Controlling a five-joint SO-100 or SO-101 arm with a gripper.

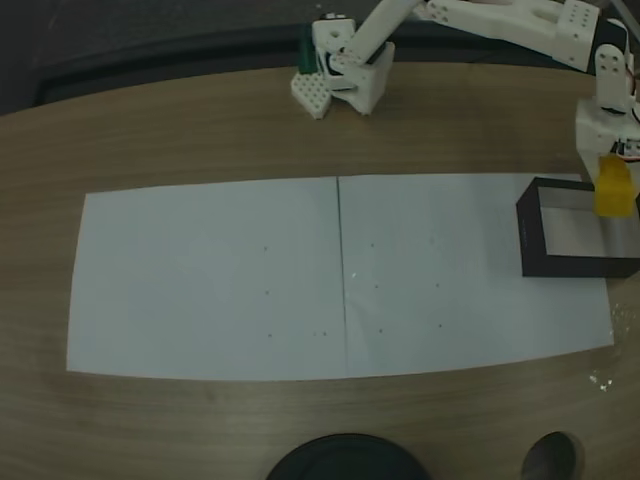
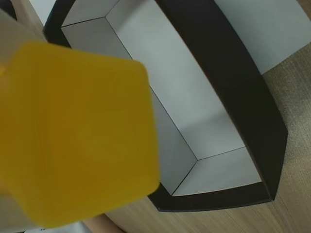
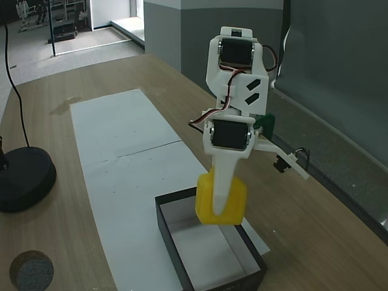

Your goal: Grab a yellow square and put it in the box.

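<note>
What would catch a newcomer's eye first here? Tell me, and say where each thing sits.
The bright yellow square stands out first, held in the white arm's pincer above the far rim of the box in a fixed view. Next comes that dark-walled, pale-floored box, empty, at the right end of the white paper on the wooden table. In the wrist view the block looms large at the left.
</note>
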